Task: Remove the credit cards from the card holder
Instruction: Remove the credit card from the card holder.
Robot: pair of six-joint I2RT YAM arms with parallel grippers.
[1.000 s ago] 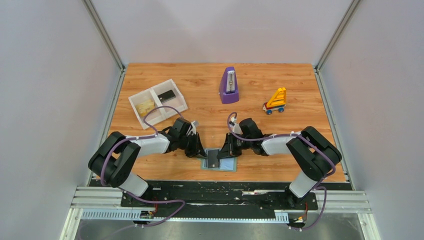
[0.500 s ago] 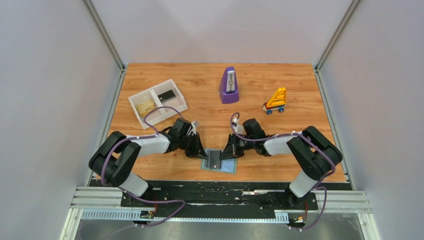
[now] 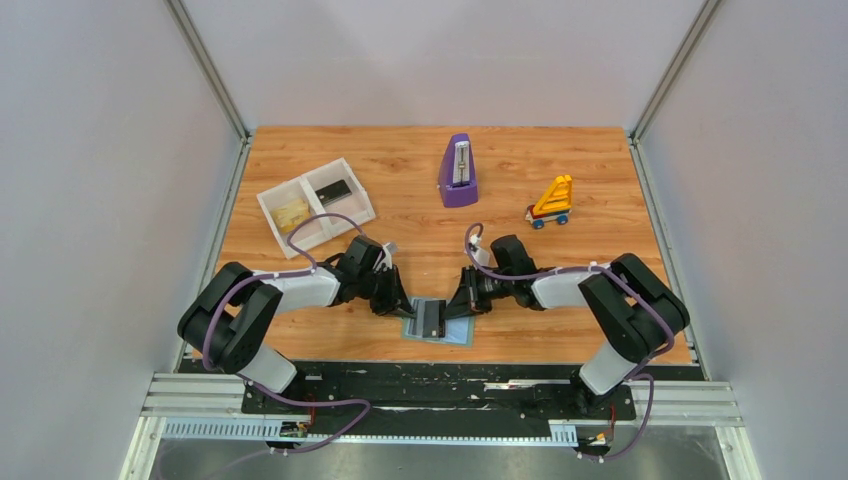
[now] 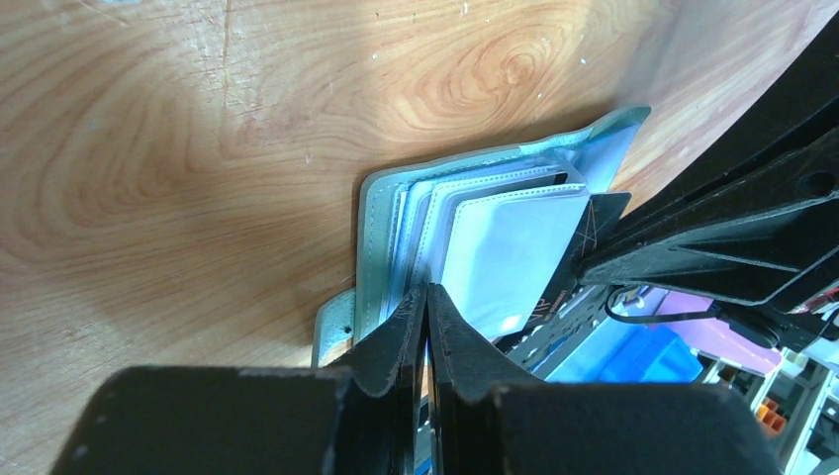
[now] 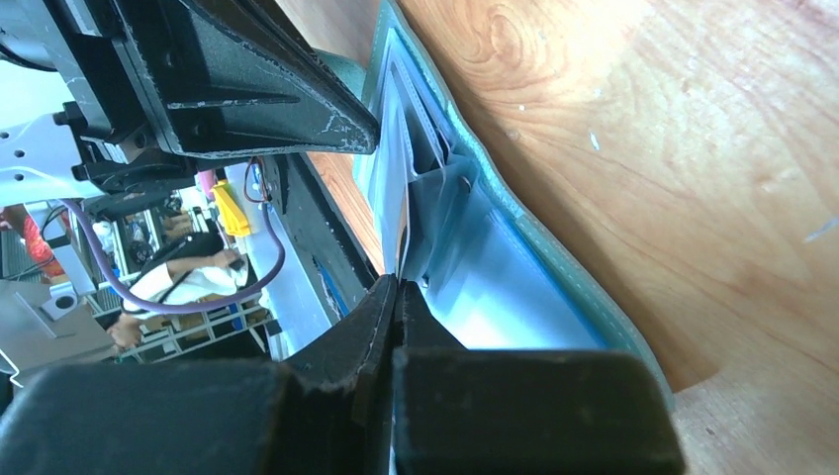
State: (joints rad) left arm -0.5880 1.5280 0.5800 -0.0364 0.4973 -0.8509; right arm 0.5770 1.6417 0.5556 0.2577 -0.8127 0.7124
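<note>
Seemingly, the task is well advanced but not finished. A yellowish card point(image 3: 292, 212) is seen lying in one compartment of the white tray point(image 3: 320, 208) at the far left of the table point(image 3: 400, 170), and a dark card point(image 3: 333, 189) in the other. Both lie well apart from the card holder point(image 3: 457, 329), so they are judged to be already out.

The card holder is found open at the near edge of the table, between the two grippers, with its greyish pocket leaves fanned upward. A dark rectangle point(image 3: 430, 318) is seen standing at its middle. From this a further card is judged to be left inside, though that cannot be told for certain.

The left gripper point(image 3: 396, 300) is held nearly closed, its fingertips point(image 4: 396, 332) pinched on the near edge of the holder's leaves, apparently to pin the holder down. The right gripper point(image 3: 462, 304) is fully closed at the opposite side, with a thin leaf or card edge rising right at its tips. Whether that edge is actually clamped cannot be told.

What is left, by this reading, is for the dark piece to be drawn clear of its pocket and set down away from the holder.
</note>
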